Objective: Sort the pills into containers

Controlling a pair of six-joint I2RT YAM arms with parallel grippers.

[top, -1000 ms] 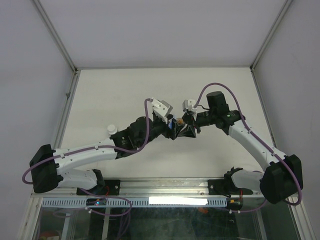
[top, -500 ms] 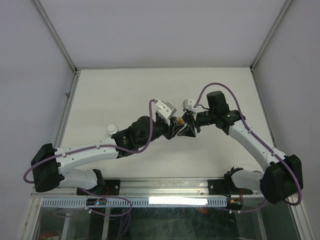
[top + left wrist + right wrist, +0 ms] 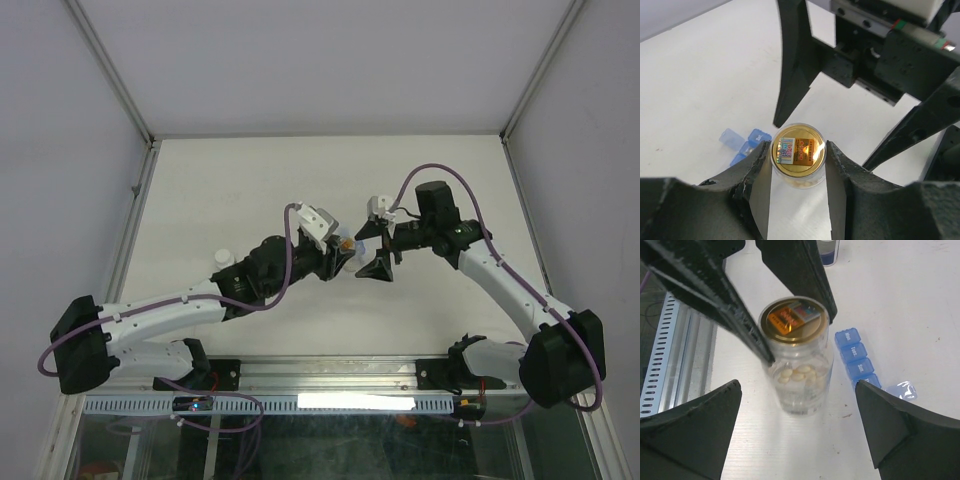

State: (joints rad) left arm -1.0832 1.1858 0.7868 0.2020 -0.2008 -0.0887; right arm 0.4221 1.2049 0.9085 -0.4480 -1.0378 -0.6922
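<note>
left gripper point(image 3: 340, 250) clamps the small clear bottle point(image 3: 797, 357); right gripper point(image 3: 378, 252) stands wide open

lids point(image 3: 852, 349) on the blue containers point(image 3: 863, 368) read "mon." and "tues."; the print on the bottle's gold seal point(image 3: 798, 151) is too small to read. the pills point(image 3: 797, 375) lie inside the bottle, held over the middle of the tabletop point(image 3: 220, 180), with the containers lying just beside it. half a second ago both grippers met at the bottle; now the right one's fingers are spread and clear of it, and the left arm sits nearer the left edge.

containers point(image 3: 746, 144): part hidden behind left jaws | bottle point(image 3: 799, 390): lower body blurred | round object point(image 3: 829, 254): cut by top edge
</note>
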